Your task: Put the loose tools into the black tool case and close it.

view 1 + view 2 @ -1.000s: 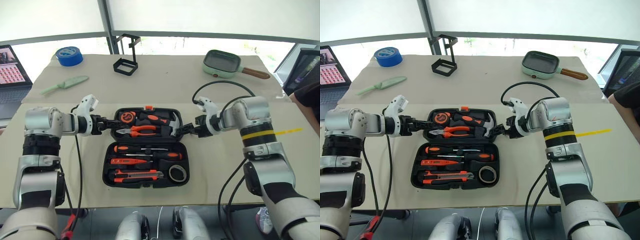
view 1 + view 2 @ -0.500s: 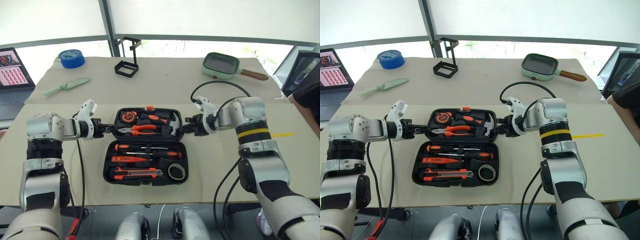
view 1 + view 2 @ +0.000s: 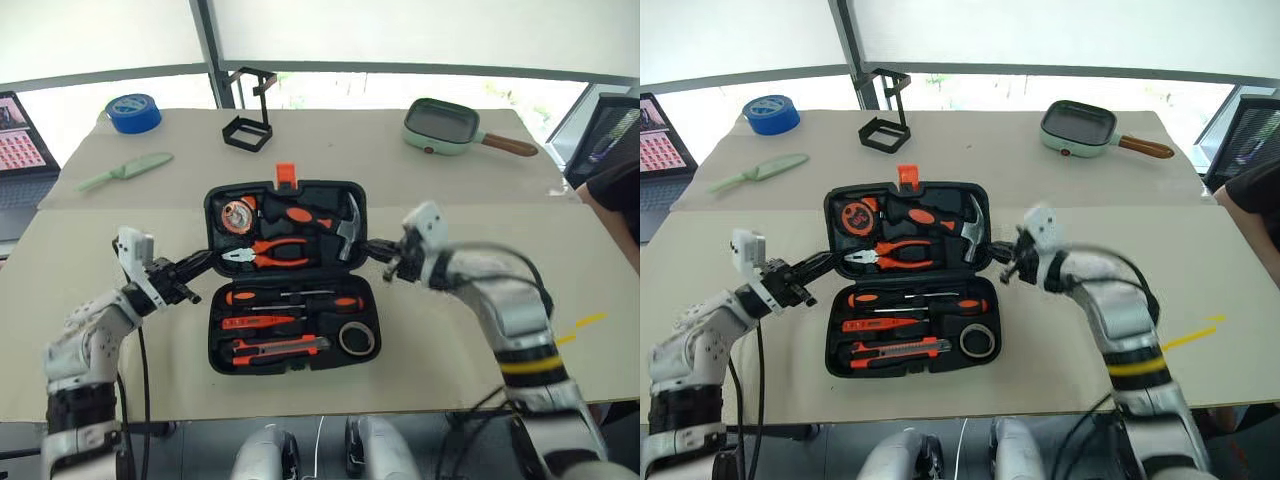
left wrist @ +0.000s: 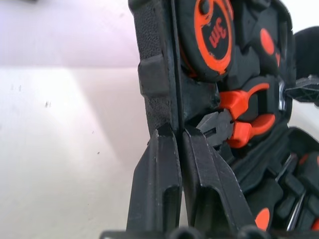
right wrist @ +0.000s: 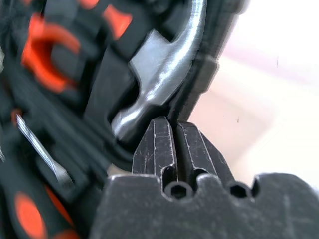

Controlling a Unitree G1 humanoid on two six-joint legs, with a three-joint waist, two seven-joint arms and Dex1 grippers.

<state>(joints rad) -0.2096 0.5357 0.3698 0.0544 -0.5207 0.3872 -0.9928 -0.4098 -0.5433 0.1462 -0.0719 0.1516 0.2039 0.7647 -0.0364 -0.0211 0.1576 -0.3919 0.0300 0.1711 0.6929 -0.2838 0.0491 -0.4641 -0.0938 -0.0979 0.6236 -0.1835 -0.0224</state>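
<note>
Both hands are pinching the case [image 3: 290, 355] lid's side edges: left hand [image 3: 203, 262], right hand [image 3: 372, 247], lid tilting up.

Black case [image 3: 287, 200] with a bright orange latch [image 3: 286, 175], full of orange-and-black tools plus a silver hammer head [image 3: 350, 215]. Desk [image 3: 400, 150] is plain beige; a loose yellow tape end sticks out from the right arm. Far left there's a blue tape roll [image 3: 134, 112] and pale green knife [image 3: 125, 171]; far right a mint pan [image 3: 441, 124] with a brown handle.
</note>
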